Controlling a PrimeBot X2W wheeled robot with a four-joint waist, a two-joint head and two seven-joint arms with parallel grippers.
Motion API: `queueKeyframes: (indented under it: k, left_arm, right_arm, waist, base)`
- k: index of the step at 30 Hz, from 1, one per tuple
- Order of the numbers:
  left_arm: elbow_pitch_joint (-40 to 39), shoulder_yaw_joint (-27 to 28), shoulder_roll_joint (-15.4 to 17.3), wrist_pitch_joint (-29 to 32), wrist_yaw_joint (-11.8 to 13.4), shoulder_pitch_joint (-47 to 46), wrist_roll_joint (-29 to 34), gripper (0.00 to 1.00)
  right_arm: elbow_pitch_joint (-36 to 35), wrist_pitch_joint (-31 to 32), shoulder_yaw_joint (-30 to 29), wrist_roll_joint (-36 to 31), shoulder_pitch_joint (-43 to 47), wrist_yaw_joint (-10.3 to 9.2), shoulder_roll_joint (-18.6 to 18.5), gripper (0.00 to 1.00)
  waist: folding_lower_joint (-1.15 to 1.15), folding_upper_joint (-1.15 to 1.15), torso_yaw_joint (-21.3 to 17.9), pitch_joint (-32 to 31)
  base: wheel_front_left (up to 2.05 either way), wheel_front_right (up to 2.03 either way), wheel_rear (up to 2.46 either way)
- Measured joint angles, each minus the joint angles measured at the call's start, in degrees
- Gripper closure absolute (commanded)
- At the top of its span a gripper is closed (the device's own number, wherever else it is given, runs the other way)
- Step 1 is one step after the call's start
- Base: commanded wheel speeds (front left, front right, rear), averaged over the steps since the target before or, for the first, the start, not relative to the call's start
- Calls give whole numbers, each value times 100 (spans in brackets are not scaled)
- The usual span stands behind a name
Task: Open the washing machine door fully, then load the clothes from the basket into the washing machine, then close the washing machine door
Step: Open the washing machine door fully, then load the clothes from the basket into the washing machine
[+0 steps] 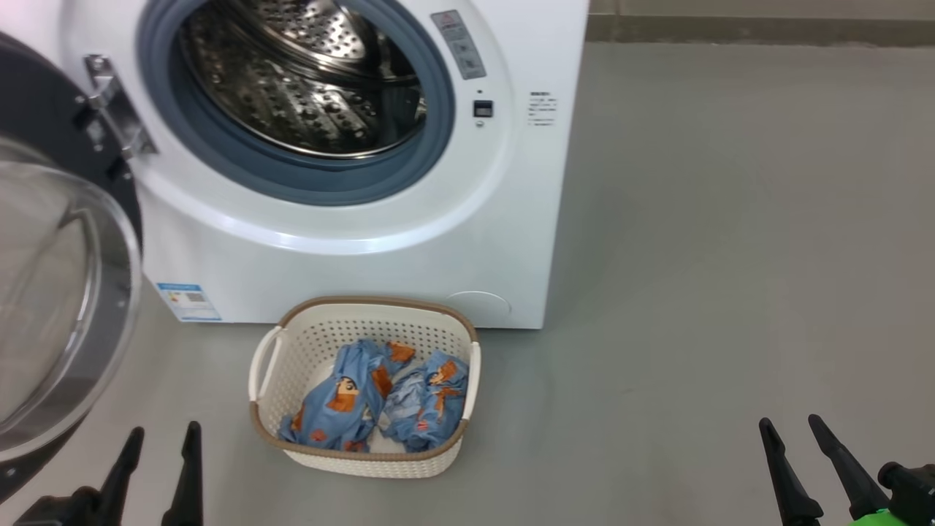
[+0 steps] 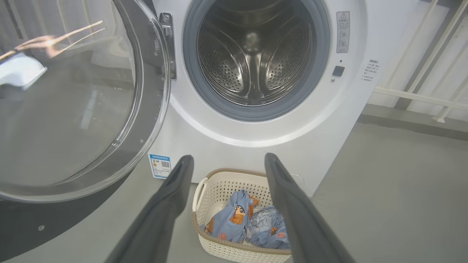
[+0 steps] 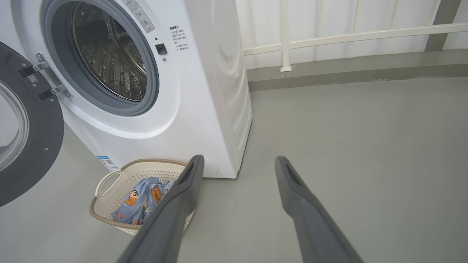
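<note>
The white washing machine (image 1: 409,219) stands ahead with its steel drum (image 1: 307,80) exposed. Its door (image 1: 66,307), black-rimmed with a clear glass bowl, hangs swung out to the left. On the floor in front sits the cream basket (image 1: 363,386), and two light-blue printed clothes (image 1: 380,402) lie inside it. At the lower left my left gripper (image 1: 164,438) stands open and empty, left of the basket and just below the door. My right gripper (image 1: 789,427) is open and empty at the lower right, well away from the basket. Seen from the left wrist, the basket (image 2: 226,182) shows between the open fingers.
Bare grey floor (image 1: 730,256) stretches to the right of the machine. A white railing (image 3: 329,36) and a low wall kerb run behind it. The swung-out door (image 2: 73,102) takes up the space on the left.
</note>
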Motion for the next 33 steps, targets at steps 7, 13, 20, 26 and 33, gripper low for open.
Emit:
queueKeyframes:
  k: [7,13,20,26,33]
  left_arm:
    - [-13,-257,11,0,0,-121,-144,0]
    - [-12,-417,81,0,0,-144,-200,0]
    - [-4,-431,111,0,0,-249,-198,0]
    - [126,-467,127,0,0,-367,-412,0]
    - [129,-587,196,0,0,-459,-594,0]
  right_arm:
    - [-26,0,-38,0,-3,0,2,0]
    - [-41,0,-99,-1,-3,0,18,0]
    - [-41,0,-132,-5,-3,0,44,0]
    - [-54,0,-157,-16,-7,0,79,0]
    - [-71,0,-160,-21,-20,0,101,0]
  waist:
    - [0,0,-292,93]
    - [0,0,-462,142]
    - [0,0,-495,186]
    - [0,0,-455,226]
    - [0,0,-424,303]
  base:
    - [0,0,0]
    - [0,0,0]
    - [0,0,0]
    - [0,-1,1]
    - [26,-93,67]
